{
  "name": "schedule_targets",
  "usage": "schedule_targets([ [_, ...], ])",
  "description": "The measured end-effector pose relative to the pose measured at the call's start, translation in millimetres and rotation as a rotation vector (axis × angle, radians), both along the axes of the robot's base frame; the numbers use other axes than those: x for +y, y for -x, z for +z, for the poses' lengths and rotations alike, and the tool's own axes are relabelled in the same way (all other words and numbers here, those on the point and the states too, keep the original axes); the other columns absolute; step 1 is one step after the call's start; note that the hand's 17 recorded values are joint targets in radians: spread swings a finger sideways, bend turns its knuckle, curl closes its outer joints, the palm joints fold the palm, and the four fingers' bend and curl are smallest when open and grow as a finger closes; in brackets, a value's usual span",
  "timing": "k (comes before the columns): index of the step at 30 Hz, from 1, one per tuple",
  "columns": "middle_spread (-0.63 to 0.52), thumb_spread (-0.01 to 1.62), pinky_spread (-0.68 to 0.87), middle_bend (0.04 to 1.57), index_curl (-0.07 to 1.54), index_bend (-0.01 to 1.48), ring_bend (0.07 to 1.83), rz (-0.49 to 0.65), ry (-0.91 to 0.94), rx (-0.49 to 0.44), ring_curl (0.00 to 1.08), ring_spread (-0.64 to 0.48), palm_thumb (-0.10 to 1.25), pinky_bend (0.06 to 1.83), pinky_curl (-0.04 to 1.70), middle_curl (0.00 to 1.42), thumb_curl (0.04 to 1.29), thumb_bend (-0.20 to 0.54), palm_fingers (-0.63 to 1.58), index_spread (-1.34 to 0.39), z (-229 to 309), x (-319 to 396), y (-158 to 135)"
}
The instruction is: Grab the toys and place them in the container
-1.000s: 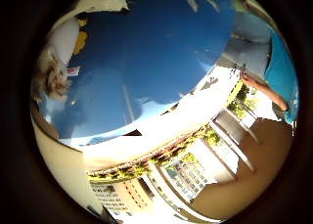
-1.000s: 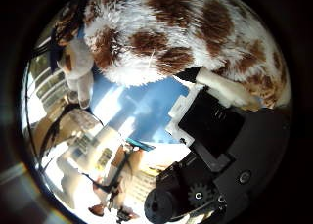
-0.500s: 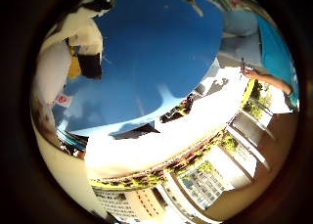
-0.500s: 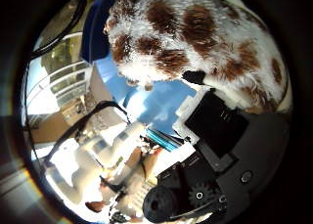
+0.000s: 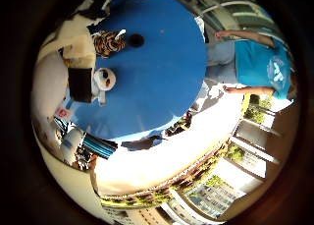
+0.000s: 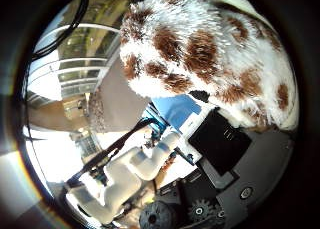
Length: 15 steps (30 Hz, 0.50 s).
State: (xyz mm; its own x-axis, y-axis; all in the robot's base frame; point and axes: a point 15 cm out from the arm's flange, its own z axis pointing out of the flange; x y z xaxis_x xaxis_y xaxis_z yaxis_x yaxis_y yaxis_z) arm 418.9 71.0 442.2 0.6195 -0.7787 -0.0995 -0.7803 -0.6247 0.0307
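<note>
A white plush toy with brown spots [image 6: 210, 54] fills much of the thumb side view and sits tight against the palm. My hand [image 6: 220, 159] shows as black and white parts curled under it, holding it in the air. Far below lies a round blue table [image 5: 162, 72]. On it, near one edge, are a tiger-striped toy [image 5: 109, 42] and a small white toy with dark eyes [image 5: 104, 79]. A black box-like thing [image 5: 80, 84] shows beside the white toy; it is part of my own hand, in front of the table.
What looks like a small dark round hole is in the tabletop next to the striped toy. A person in a teal shirt [image 5: 260, 63] stands beside the table. The robot's white arm [image 6: 125, 174] reaches across the thumb side view. Pale pavement surrounds the table.
The camera has risen well away from the table, which now looks smaller and shows only in part. The spotted plush has stayed against the palm throughout.
</note>
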Motion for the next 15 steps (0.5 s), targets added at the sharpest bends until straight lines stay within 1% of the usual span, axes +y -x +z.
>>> schedule_targets([
  [4, -0.31, 1.07, 0.12, 1.21, 0.72, 0.8, 1.5, -0.047, -0.07, -0.053, 0.91, -0.15, 1.0, 1.63, 0.86, 1.22, 0.74, -0.016, 0.78, -1.17, 12.8, 67.6, 1.7],
  [6, -0.31, 1.06, 0.12, 1.22, 0.77, 0.79, 1.52, -0.08, -0.124, -0.093, 0.91, -0.15, 0.99, 1.64, 0.87, 1.22, 0.75, -0.017, 0.77, -1.17, 18.0, 100.1, -6.1],
  [11, -0.3, 1.05, 0.12, 1.25, 0.91, 0.75, 1.55, -0.187, -0.235, -0.174, 0.9, -0.15, 0.99, 1.65, 0.88, 1.22, 0.77, -0.018, 0.74, -1.2, 8.6, 180.5, -42.9],
  [15, -0.29, 1.04, 0.12, 1.27, 1.01, 0.73, 1.56, -0.241, -0.28, -0.207, 0.9, -0.14, 0.99, 1.66, 0.89, 1.22, 0.78, -0.017, 0.73, -1.21, -26.6, 231.8, -78.3],
])
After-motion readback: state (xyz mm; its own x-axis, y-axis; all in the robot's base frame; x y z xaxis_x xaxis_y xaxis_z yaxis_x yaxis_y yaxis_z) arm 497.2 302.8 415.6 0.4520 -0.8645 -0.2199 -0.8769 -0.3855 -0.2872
